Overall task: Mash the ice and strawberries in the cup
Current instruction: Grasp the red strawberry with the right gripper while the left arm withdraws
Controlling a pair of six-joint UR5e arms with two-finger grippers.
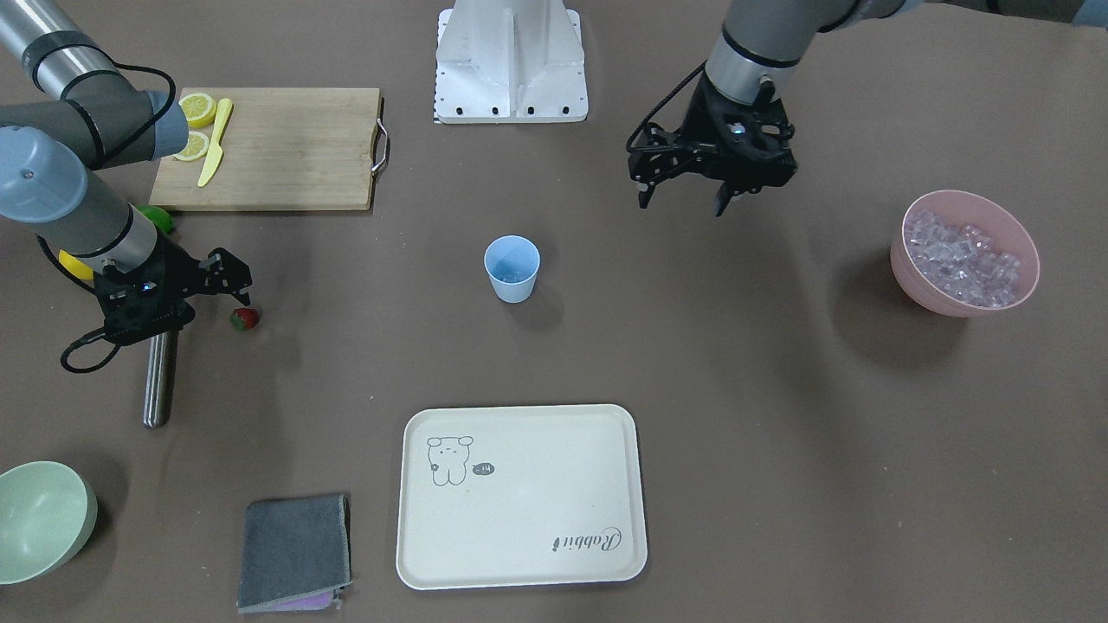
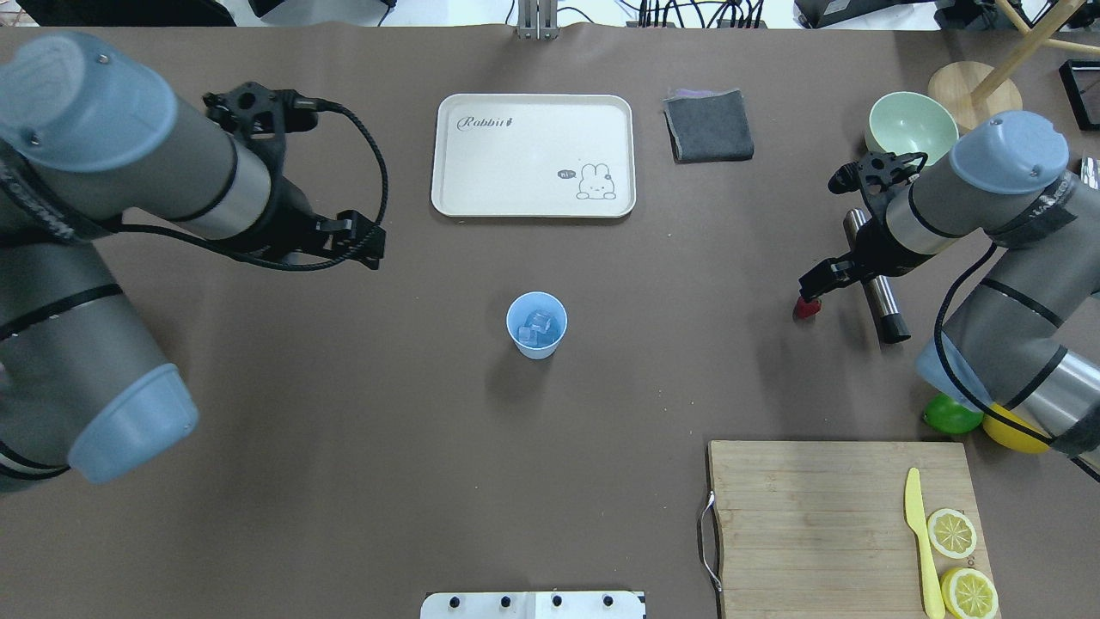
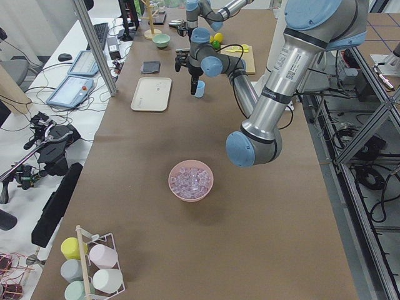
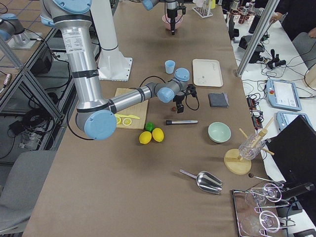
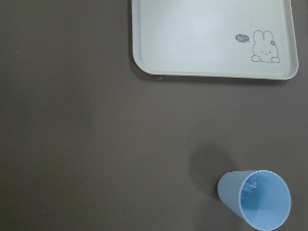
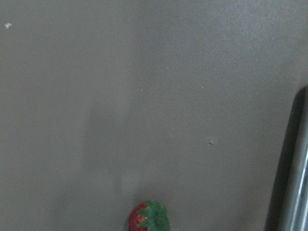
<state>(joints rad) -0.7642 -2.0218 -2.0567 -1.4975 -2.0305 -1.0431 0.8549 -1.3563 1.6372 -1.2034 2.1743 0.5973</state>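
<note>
The light-blue cup [image 1: 512,270] stands upright mid-table and holds a few clear ice cubes [image 2: 538,325]; it also shows in the left wrist view [image 5: 257,199]. More ice [image 1: 961,255] fills a pink bowl [image 1: 917,290]. The red strawberry [image 1: 244,318] with a green top lies on the table, also in the overhead view [image 2: 805,308] and at the bottom of the right wrist view [image 6: 150,216]. My right gripper [image 1: 235,290] hangs open just above it, holding nothing. My left gripper [image 1: 681,206] is open and empty, high between the cup and the pink bowl.
A metal rod [image 1: 160,381] lies beside the right gripper. A wooden board [image 1: 277,147] holds lemon slices and a yellow knife. A cream tray [image 1: 519,554], grey cloth [image 1: 294,549], pale green bowl [image 1: 39,519], lime [image 2: 950,415] and lemon [image 2: 1010,430] lie around.
</note>
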